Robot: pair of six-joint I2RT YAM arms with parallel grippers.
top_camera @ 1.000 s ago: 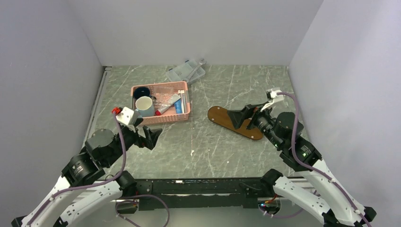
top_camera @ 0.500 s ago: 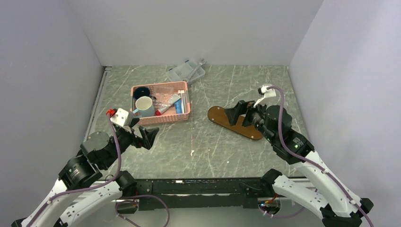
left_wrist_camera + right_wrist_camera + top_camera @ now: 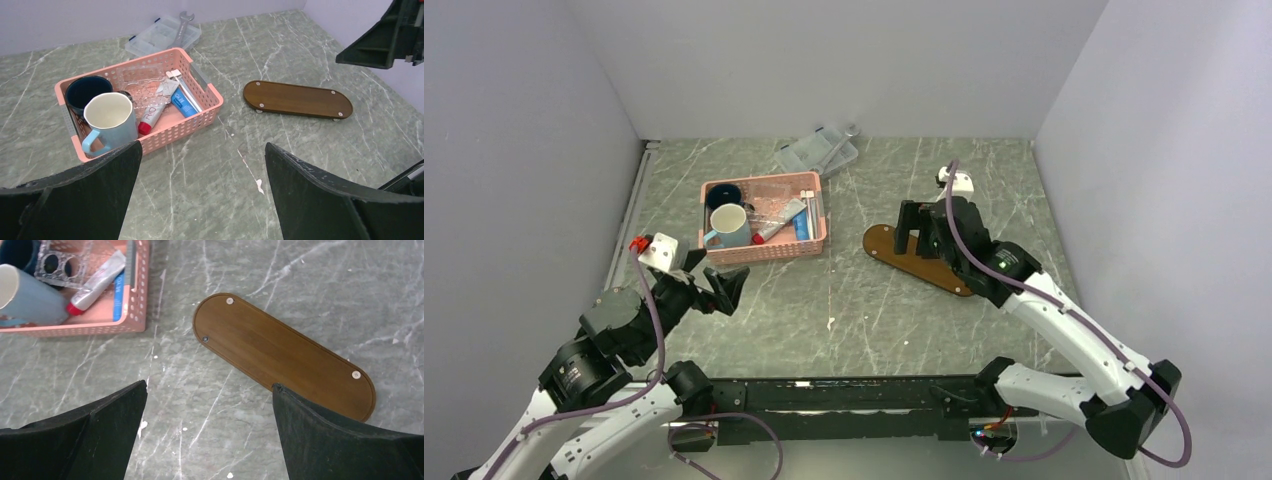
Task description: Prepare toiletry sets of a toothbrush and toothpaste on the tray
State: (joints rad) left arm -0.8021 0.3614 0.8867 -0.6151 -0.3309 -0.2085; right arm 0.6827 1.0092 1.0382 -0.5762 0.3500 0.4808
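The tray point(image 3: 886, 245) is a dark-brown oval board lying bare on the table's right half, also in the left wrist view point(image 3: 297, 99) and the right wrist view point(image 3: 280, 352). A bright blue toothpaste tube point(image 3: 183, 104) and a pale tube with a red cap point(image 3: 152, 111) lie in the pink basket point(image 3: 764, 181). Beside them lies a thin white toothbrush point(image 3: 186, 92). My right gripper point(image 3: 916, 232) hangs open over the tray's near left end point(image 3: 209, 384). My left gripper point(image 3: 717, 275) is open in front of the basket point(image 3: 202, 145), holding nothing.
The basket also holds a light blue mug point(image 3: 731, 225), a dark blue mug point(image 3: 723, 195) and a clear holder with holes point(image 3: 142, 85). A clear plastic box point(image 3: 816, 152) with a wrench point(image 3: 849, 131) sits by the back wall. Grey walls close both sides.
My right arm has moved down, turning its gripper while staying above the tray. The left arm has drawn back slightly to the left.
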